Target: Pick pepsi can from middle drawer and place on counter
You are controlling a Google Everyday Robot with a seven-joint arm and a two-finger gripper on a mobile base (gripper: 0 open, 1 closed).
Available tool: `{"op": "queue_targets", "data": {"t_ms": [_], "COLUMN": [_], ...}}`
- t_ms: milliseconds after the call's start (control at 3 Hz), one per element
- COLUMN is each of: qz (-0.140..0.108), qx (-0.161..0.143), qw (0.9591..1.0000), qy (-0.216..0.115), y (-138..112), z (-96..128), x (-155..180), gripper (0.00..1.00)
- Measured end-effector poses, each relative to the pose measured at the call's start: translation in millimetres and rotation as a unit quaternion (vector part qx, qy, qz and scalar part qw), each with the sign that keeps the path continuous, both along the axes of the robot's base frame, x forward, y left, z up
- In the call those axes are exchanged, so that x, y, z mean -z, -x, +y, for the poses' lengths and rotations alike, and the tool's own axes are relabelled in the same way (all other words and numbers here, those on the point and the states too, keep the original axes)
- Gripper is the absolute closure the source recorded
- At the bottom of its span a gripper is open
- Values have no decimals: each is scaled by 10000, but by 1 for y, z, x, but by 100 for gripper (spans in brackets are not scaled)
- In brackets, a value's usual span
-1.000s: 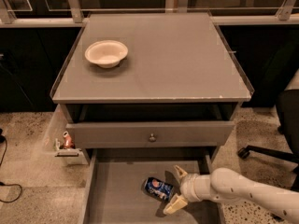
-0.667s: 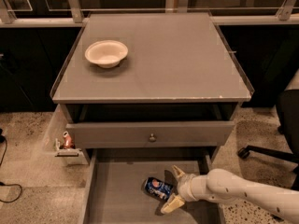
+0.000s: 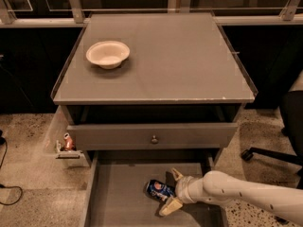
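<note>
White bowl [image 3: 108,54] upper left; reddish can [image 3: 68,142] lower left; chair [image 3: 272,155] right.

Dim indoor scene, lit from overhead. The smooth flat grey cabinet top [image 3: 180,56] is the brightest area, with a soft sheen and no hard glare. The round white bowl [image 3: 108,54] throws a short soft shadow. The wide shallow grey open drawer [image 3: 120,195] sits in shade, much darker. The cream two-finger gripper [image 3: 169,192] is low in that drawer, fingers spread either side of the small dark blue soda can [image 3: 158,189], pale against the gloom. Background is near black.
</note>
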State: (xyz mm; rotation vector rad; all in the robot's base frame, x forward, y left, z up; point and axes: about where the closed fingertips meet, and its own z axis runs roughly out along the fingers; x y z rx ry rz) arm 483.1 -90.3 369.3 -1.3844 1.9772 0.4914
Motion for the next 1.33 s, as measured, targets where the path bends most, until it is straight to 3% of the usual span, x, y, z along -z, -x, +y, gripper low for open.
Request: {"op": "queue_targets", "data": {"t_ms": [333, 1333], "qz": [2, 3], "qx": [-1, -2], "qw": [10000, 10000], "qy": [1, 1], "y": [0, 0], "z": [0, 0], "x": [0, 0], "gripper": [18, 89]}}
